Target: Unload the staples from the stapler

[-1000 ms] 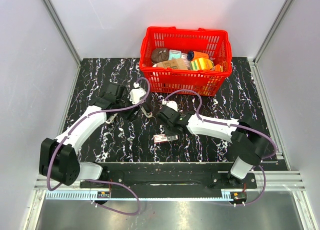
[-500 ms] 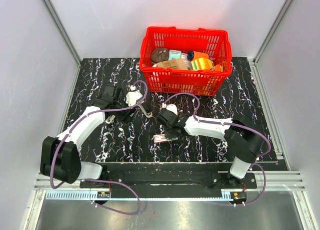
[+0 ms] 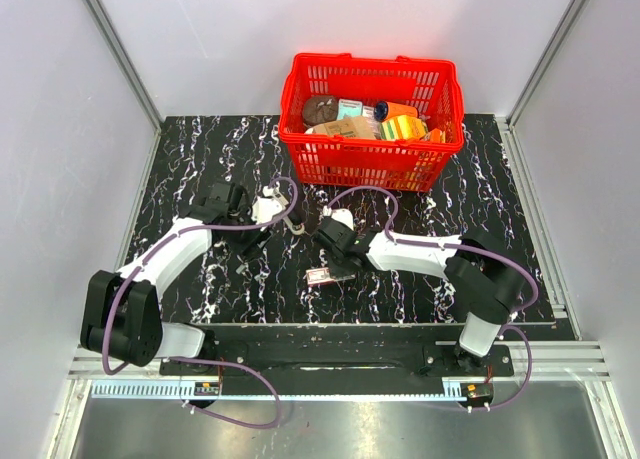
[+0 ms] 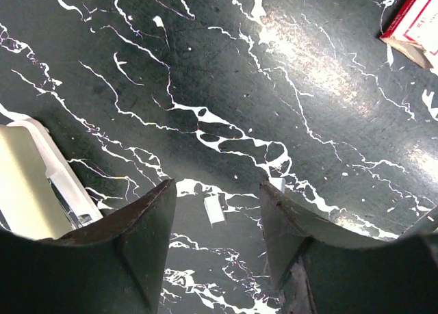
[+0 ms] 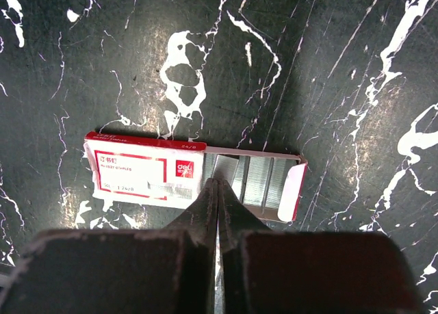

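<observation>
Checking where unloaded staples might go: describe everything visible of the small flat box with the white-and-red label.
The small flat cardboard box lies flat on the black white-veined table. Its red-edged sleeve carries a white-and-red printed label; the inner tray is slid partly out at one end, showing rows of silver staple strips, with the end flap open. The right gripper, fingers shut, points at the middle of its near edge; whether it touches cannot be told.

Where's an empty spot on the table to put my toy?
The table is bare left of the red basket, and on the right between basket and right arm. The middle is crowded: left gripper, right gripper and staple box sit close together.
</observation>
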`<state>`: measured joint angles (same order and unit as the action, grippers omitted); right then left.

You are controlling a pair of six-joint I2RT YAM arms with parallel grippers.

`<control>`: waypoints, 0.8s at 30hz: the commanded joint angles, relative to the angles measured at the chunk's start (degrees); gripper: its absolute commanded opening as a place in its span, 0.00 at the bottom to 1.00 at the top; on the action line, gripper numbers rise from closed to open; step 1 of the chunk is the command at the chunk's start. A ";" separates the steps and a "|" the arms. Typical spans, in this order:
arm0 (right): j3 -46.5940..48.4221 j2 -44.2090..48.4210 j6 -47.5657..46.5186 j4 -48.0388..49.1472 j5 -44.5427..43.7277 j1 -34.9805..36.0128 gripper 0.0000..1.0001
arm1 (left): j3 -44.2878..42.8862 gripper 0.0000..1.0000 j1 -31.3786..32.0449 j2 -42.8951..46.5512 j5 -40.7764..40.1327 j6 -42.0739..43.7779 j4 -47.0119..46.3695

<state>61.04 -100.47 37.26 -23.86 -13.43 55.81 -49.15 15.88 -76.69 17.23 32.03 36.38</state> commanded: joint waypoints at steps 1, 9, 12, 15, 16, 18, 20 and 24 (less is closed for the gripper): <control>0.13 1.49 0.71 0.04 -0.10 -0.09 0.01 | 0.72 0.57 -0.32 -0.04 -1.33 1.81 -0.96; 2.68 9.14 -0.52 -2.07 -1.95 -0.18 0.06 | 3.00 0.58 -0.32 -0.13 -1.76 3.74 0.80; 3.47 11.60 -0.78 -1.98 -2.04 -0.09 0.12 | 4.58 0.59 -0.32 -0.04 -2.12 4.88 0.89; 3.91 13.80 -1.13 -1.55 -2.21 -0.09 0.17 | 5.81 0.59 -0.32 -0.57 -4.13 4.62 -0.34; 3.92 14.24 -1.22 -1.46 -2.30 -0.09 0.18 | 6.34 0.59 -0.24 -0.66 -5.36 4.36 -1.30; 3.83 15.21 -1.48 -1.19 -2.56 -0.09 0.18 | 7.31 0.59 -0.24 -0.48 -7.56 3.31 -3.41; 3.83 15.56 -1.83 -1.10 -2.56 -0.09 0.18 | 7.40 0.59 -0.41 -0.22 -8.70 1.99 -4.47; 3.65 15.56 -2.01 -1.10 -2.48 -0.09 0.18 | 7.83 0.59 -0.23 -0.04 -9.41 -0.04 -5.09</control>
<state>63.00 -86.48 36.23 -25.76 -14.15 55.81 -41.60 15.84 -77.01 10.44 34.02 34.61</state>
